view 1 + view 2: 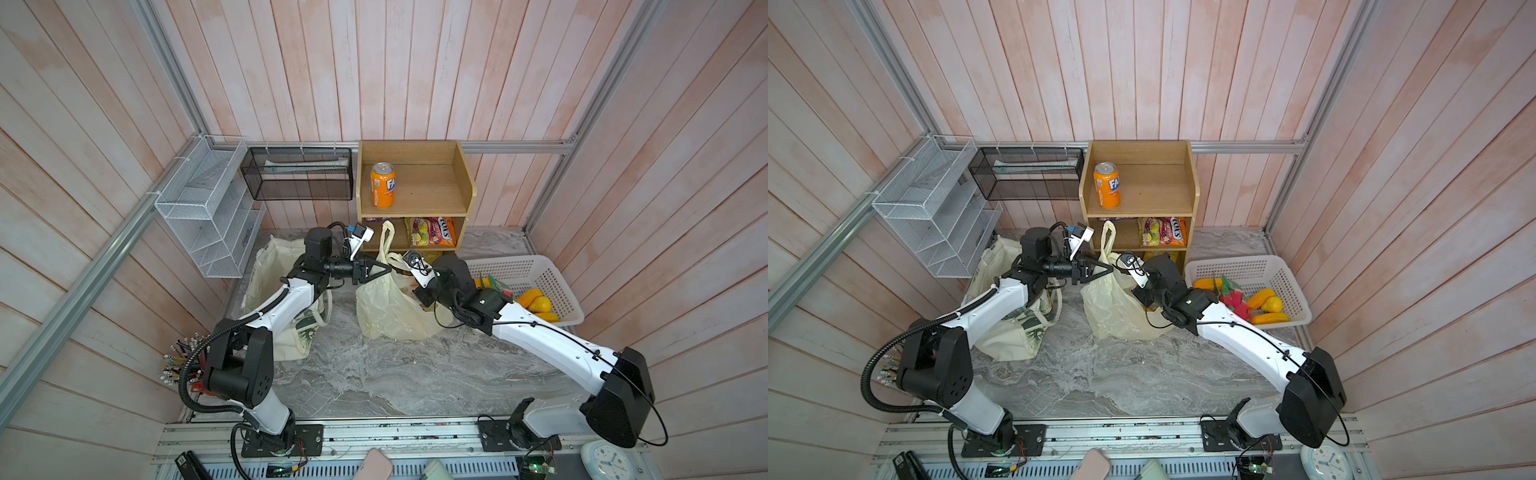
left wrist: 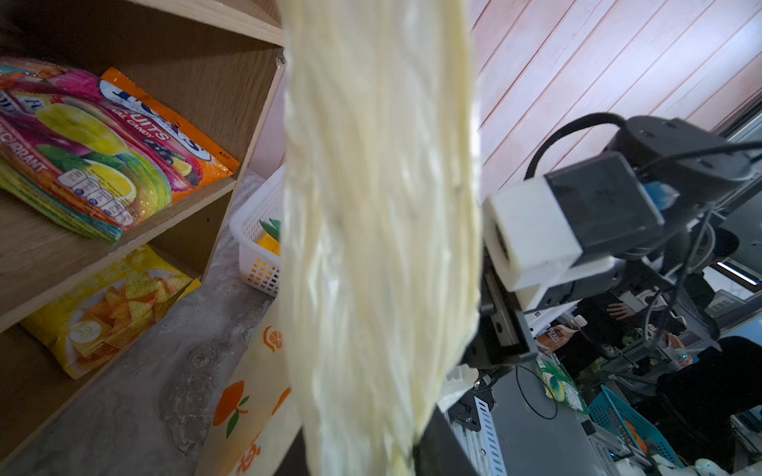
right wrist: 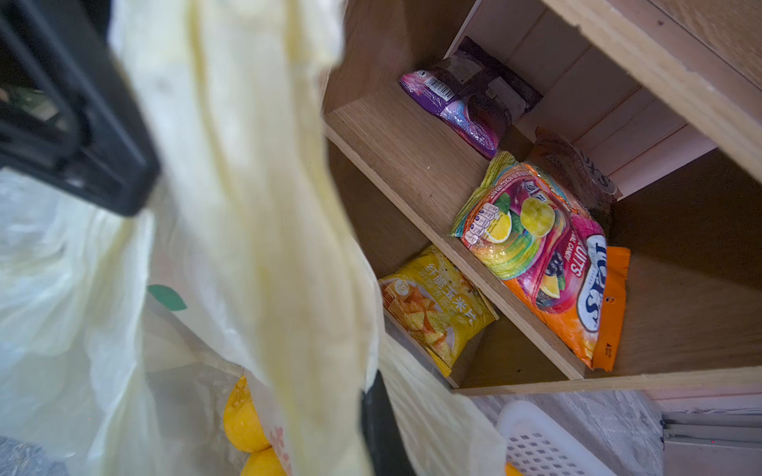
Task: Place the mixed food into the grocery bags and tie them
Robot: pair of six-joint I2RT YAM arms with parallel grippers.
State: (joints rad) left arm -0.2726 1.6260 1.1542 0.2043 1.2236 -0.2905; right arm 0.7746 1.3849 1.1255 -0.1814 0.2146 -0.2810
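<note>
The pale-yellow plastic grocery bag (image 1: 386,311) (image 1: 1113,311) stands in the middle of the marble table, and one handle loop rises above it. My left gripper (image 1: 387,269) (image 2: 363,457) is opening around that bunched handle, which fills the narrow gap between its jaws. My right gripper (image 1: 400,270) comes from the other side and is shut on the bag's other handle. Plastic drapes over its black finger (image 3: 383,432). Yellow fruit (image 3: 243,416) shows through the bag. The cream canvas tote (image 1: 270,266) (image 1: 1000,332) slumps behind my left arm. The mixed food is partly in view.
A wooden shelf (image 1: 415,187) behind the bag carries an orange soda can (image 1: 382,185) and candy and chip packets (image 1: 432,232). A white perforated basket (image 1: 536,270) with fruit sits at the right. Wire racks (image 1: 208,208) hang on the left wall.
</note>
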